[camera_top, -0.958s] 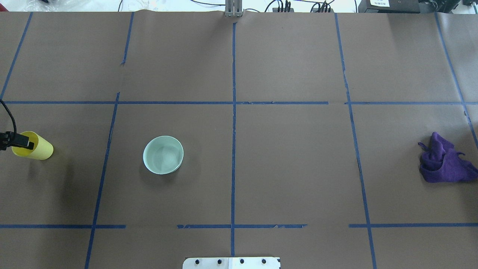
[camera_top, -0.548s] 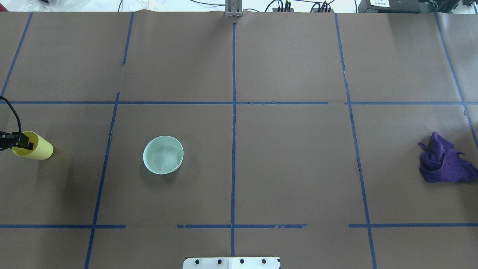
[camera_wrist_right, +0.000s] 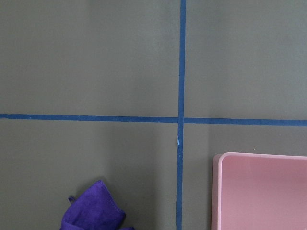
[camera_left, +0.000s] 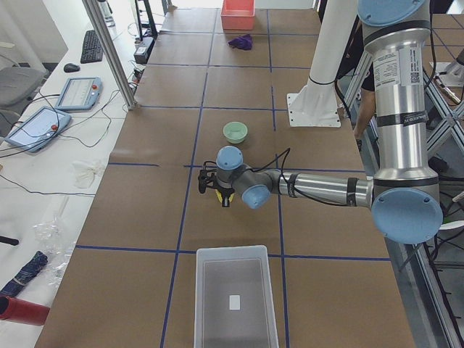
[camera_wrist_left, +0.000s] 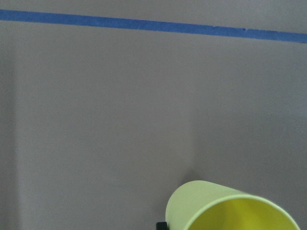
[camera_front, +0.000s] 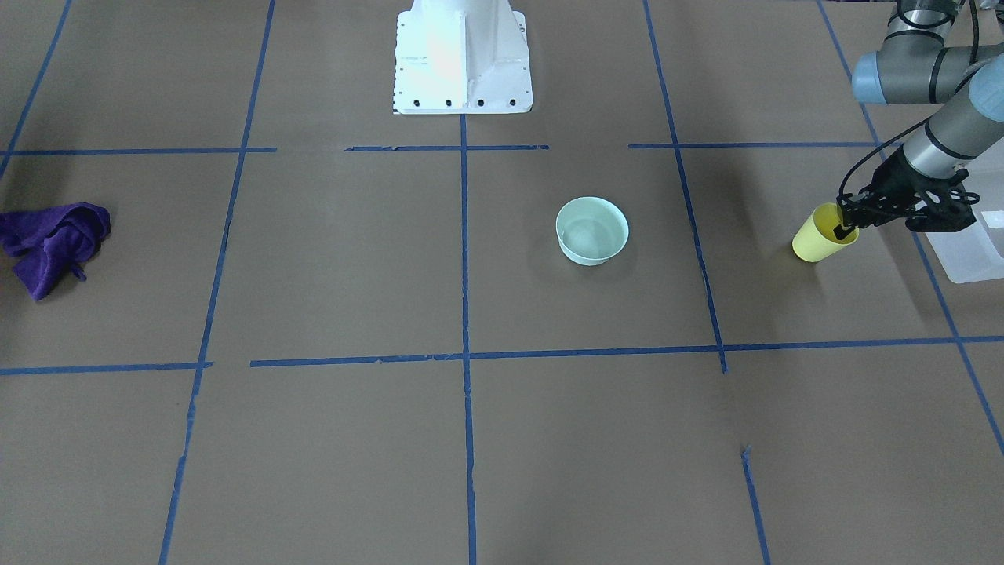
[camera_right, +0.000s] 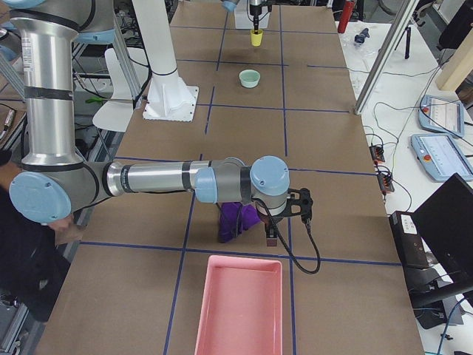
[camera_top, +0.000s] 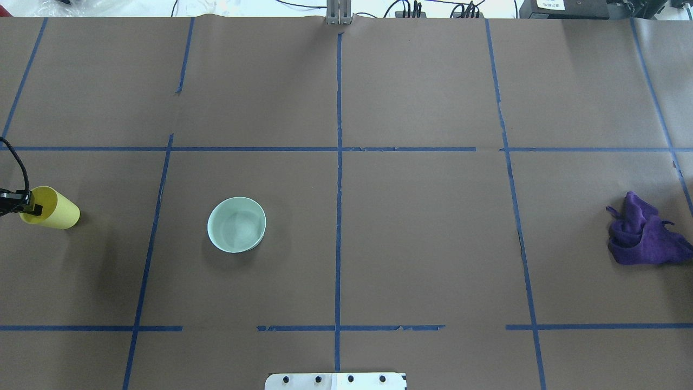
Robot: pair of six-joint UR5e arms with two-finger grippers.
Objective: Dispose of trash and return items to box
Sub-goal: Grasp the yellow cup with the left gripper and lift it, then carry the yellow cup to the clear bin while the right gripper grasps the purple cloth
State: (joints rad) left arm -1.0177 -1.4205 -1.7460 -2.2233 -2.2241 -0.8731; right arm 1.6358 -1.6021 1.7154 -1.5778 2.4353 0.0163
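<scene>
My left gripper (camera_top: pixel 28 205) is shut on the rim of the yellow cup (camera_top: pixel 57 212), one finger inside and one outside. It holds the cup tilted, low over the table at the far left edge. In the front-facing view the cup (camera_front: pixel 816 239) hangs just beside the translucent box (camera_front: pixel 973 255). The box shows only in part in the exterior left view (camera_left: pixel 235 304). The mint-green bowl (camera_top: pixel 236 224) sits upright on the table, apart from both arms. My right gripper (camera_right: pixel 270 237) shows only in the exterior right view, above the purple cloth; I cannot tell whether it is open or shut.
The purple cloth (camera_top: pixel 644 230) lies crumpled at the far right. A pink tray (camera_right: pixel 240 307) stands past it at the table's right end. The white robot base (camera_front: pixel 463 55) is at the table's near middle edge. Blue tape lines cross the brown table cover.
My left gripper has closed on the cup. The cup has turned its mouth more toward the camera. Bowl and cloth have not moved.
</scene>
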